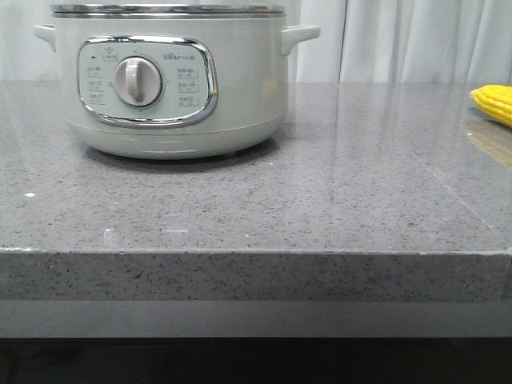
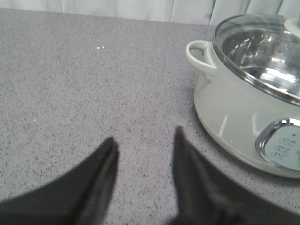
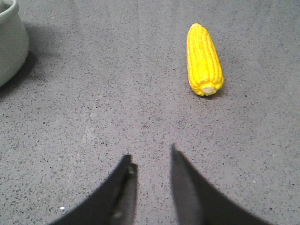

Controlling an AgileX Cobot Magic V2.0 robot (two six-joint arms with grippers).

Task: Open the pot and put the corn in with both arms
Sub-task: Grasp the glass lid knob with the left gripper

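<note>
- pot (image 1: 172, 76) on grey stone table (image 1: 320, 200), glass lid (image 2: 262, 51) on
- corn (image 3: 204, 59) well apart, nothing between
- left gripper (image 2: 145, 145), right gripper (image 3: 151, 161): fingers parted, empty

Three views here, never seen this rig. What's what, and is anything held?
It is a two-armed robot at a grey stone table. The front view looks forward over the table: the pot stands at the left with its glass lid on, and the corn lies at the far right. The other two views come from cameras on the wrists. The left pincer hangs open beside the pot. The right pincer hangs open short of the corn. Neither holds anything.
</note>
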